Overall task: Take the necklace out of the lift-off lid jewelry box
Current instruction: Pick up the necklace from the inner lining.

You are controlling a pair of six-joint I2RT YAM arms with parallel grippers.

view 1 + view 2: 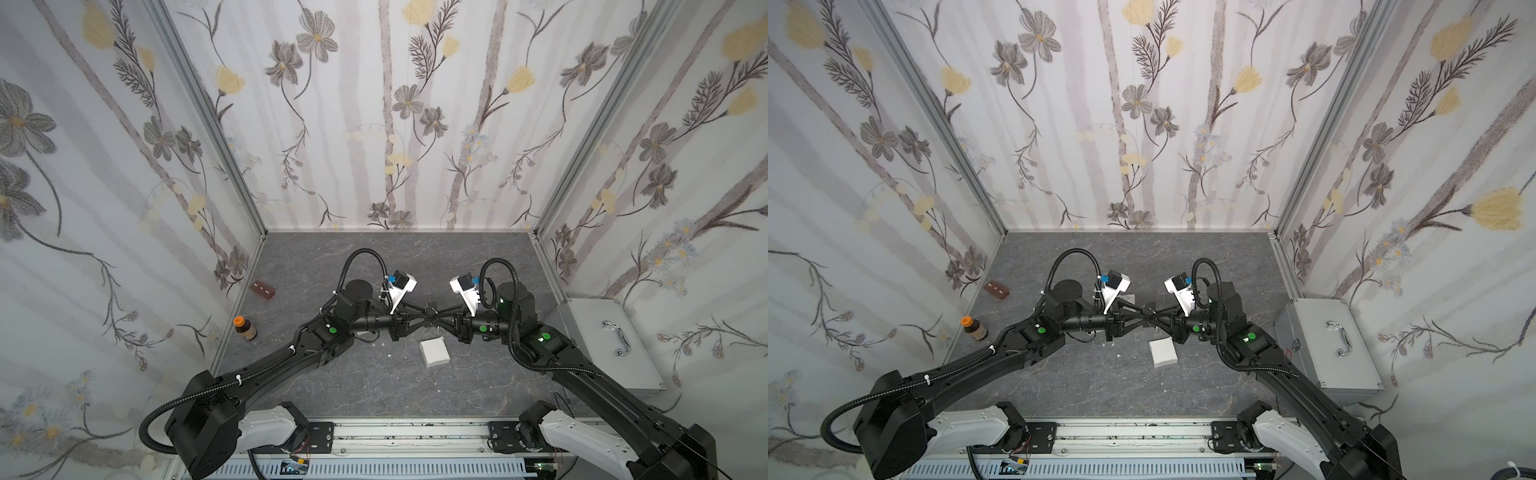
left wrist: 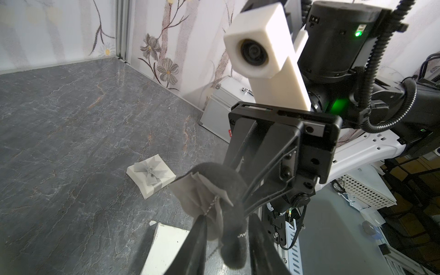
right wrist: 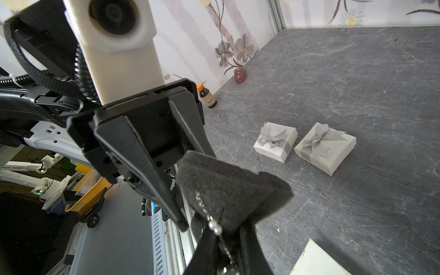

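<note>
Grey marble-look table [image 1: 374, 386] w/ a metal case [image 1: 611, 340] at its right edge. Both arms reach in and meet tip to tip above mid-table in both top views. Just on the robot's side of that meeting point, an open white box [image 1: 434, 352] lies flat on the table. Two ribboned boxes [image 3: 276, 140] sit side by side farther back.

The left gripper [image 2: 228, 219] is clamped on a dark foam pad [image 2: 221, 181], one finger on each side, w/ the pad bent btwn them. The right gripper [image 3: 227, 225] pinches the same pad from the opp. side, jaws nearly together. The pad is off the table, held up by both, well clear of the white box.

The necklace [image 3: 215, 228] is on the pad. Its thin chain runs down the pad's face. The pearl pendant hangs right at the right gripper's fingertips, touching or just beside them; can't tell which. In the left wrist view the chain also meets one left fingertip [image 2: 202, 221].
</note>
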